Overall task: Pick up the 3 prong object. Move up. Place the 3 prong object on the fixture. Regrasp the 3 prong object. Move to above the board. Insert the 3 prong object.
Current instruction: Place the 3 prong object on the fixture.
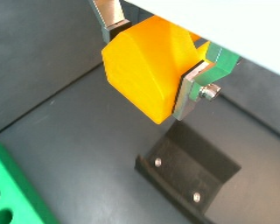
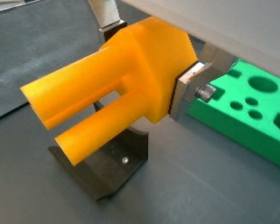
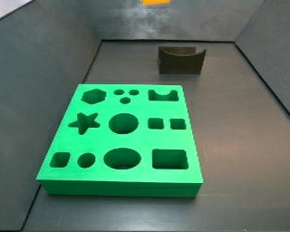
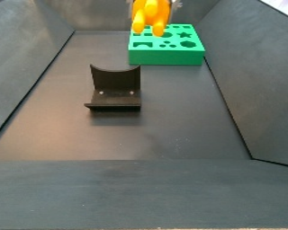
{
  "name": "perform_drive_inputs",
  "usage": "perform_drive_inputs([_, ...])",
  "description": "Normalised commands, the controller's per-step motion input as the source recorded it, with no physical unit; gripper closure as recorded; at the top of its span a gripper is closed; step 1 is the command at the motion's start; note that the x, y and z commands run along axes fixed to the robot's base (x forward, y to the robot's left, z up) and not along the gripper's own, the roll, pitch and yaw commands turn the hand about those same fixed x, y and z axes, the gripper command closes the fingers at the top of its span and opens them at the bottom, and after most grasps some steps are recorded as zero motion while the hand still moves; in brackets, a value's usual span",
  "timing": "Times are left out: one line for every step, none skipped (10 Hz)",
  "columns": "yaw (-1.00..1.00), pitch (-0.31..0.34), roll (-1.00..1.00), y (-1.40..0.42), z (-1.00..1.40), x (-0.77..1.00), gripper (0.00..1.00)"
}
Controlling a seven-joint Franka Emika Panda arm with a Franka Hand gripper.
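Two silver fingers [image 2: 192, 87] of the gripper [image 1: 154, 57] clamp the 3 prong object [image 2: 113, 87], holding it in the air above the dark floor; in both wrist views the orange-yellow block sits between the plates, prongs pointing sideways. In a side view it hangs high, its prongs toward the camera, in front of the board [image 4: 168, 45]. The fixture [image 4: 112, 88] stands on the floor, apart from the board, with its notch empty. In a side view the board [image 3: 123, 140] fills the middle of the floor, the fixture [image 3: 181, 59] nearer the far wall
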Motion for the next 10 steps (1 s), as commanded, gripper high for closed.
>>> perform_drive_inputs([0.02,0.137,-1.0,0.02,-0.13,1.0,1.0])
perform_drive_inputs([0.01,0.146,-1.0,0.03,-0.1,1.0,1.0])
perform_drive_inputs([-0.01,0.15,-1.0,0.04,-0.08,1.0,1.0])
perform_drive_inputs([-0.02,0.152,-1.0,0.04,-0.07,1.0,1.0])
perform_drive_inputs([-0.05,0.154,-1.0,0.05,-0.05,0.91,1.0])
perform_drive_inputs([-0.07,0.157,-1.0,0.05,-0.04,0.83,1.0])
perform_drive_inputs([-0.1,0.159,-1.0,0.05,-0.03,0.73,1.0])
perform_drive_inputs([-0.11,0.161,-1.0,0.05,-0.03,0.68,1.0])
perform_drive_inputs([-0.14,0.14,-0.88,0.05,-0.03,0.59,1.0])
perform_drive_inputs([-0.14,0.113,-0.72,0.05,-0.02,0.53,1.0])
